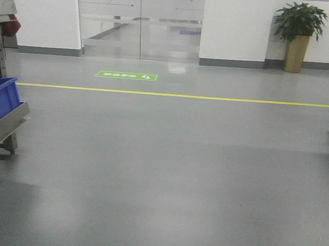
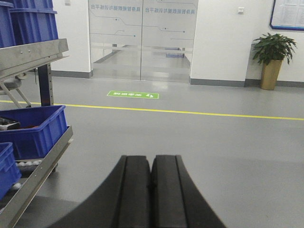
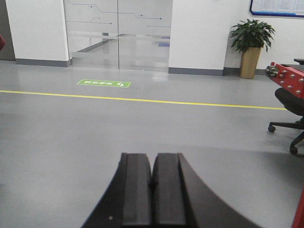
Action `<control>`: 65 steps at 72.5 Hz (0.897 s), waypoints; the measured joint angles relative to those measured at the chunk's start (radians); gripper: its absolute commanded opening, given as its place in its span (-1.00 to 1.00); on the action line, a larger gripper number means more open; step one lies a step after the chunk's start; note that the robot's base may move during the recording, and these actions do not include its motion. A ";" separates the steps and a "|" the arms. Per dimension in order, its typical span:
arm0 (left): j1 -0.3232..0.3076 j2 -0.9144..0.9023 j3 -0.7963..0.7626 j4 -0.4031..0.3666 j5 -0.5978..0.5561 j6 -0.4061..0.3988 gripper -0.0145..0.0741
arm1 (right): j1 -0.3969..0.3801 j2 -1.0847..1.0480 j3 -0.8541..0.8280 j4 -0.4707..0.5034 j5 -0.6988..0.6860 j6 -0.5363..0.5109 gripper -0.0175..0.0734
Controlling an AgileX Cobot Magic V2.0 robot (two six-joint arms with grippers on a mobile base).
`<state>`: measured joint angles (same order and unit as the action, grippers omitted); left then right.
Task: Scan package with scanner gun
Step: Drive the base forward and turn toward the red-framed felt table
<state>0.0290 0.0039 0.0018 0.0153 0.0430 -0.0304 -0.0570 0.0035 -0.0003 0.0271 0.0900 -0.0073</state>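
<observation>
Neither the package nor the scanner gun shows in any view. My left gripper (image 2: 151, 159) is shut, its two black fingers pressed together with nothing between them, held above the grey floor (image 2: 199, 142). My right gripper (image 3: 152, 156) is likewise shut on nothing and points across the floor toward the glass doors (image 3: 118, 33). The front view shows no gripper at all.
A metal rack (image 2: 33, 52) with blue bins (image 2: 33, 130) stands at the left. A yellow floor line (image 1: 184, 95) and green floor sign (image 1: 126, 75) lie before the glass doors. A potted plant (image 1: 298, 34) stands far right. An office chair (image 3: 289, 107) and a red bracket (image 3: 287, 78) are on the right.
</observation>
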 measured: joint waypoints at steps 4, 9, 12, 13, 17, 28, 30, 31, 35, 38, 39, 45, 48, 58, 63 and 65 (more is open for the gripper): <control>0.000 0.000 0.000 0.000 0.000 0.000 -0.88 | 0.000 0.000 0.000 0.000 0.000 0.000 -0.98; 0.000 0.000 0.000 0.000 0.000 0.000 -0.88 | 0.000 0.000 0.000 0.000 0.000 0.000 -0.98; 0.000 0.000 0.000 0.000 0.000 0.000 -0.88 | 0.000 0.000 0.000 0.000 0.000 0.000 -0.98; 0.000 0.000 0.000 0.000 0.000 0.000 -0.88 | 0.000 0.000 0.000 0.000 0.000 0.000 -0.98; 0.000 0.000 0.000 0.000 0.000 0.000 -0.88 | 0.000 0.000 0.000 0.000 0.000 0.000 -0.98; 0.000 0.000 0.000 0.000 0.000 0.000 -0.88 | 0.000 0.000 0.000 0.000 0.000 0.000 -0.98; 0.000 0.000 0.000 0.000 0.000 0.000 -0.88 | 0.000 0.000 0.000 0.000 0.000 0.000 -0.98; 0.000 0.000 0.000 0.000 0.000 0.000 -0.88 | 0.000 0.000 0.000 0.000 0.000 0.000 -0.98; 0.000 0.000 0.000 0.000 0.000 0.000 -0.88 | 0.000 0.000 0.000 0.000 0.000 0.000 -0.98; 0.000 0.000 0.000 0.000 0.000 0.000 -0.88 | 0.000 0.000 0.000 0.000 0.000 0.000 -0.98; 0.000 0.000 0.000 0.000 0.000 0.000 -0.88 | 0.000 0.000 0.000 0.000 0.000 0.000 -0.98; 0.000 0.000 0.000 0.000 0.000 0.000 -0.88 | 0.000 0.000 0.000 0.000 0.000 0.000 -0.98; 0.000 0.000 0.000 0.000 0.000 0.000 -0.88 | 0.000 0.000 0.000 0.000 0.000 0.000 -0.98; 0.000 0.000 0.000 0.000 0.000 0.000 -0.88 | 0.000 0.000 0.000 0.000 0.000 0.000 -0.98; 0.000 0.000 0.000 0.000 0.000 0.000 -0.88 | 0.000 0.000 0.000 0.000 0.000 0.000 -0.98; 0.000 0.000 0.000 0.000 0.000 0.000 -0.88 | 0.000 0.000 0.000 0.000 0.000 0.000 -0.98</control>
<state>0.0290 0.0039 0.0018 0.0153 0.0430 -0.0304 -0.0570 0.0035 -0.0003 0.0271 0.0900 -0.0073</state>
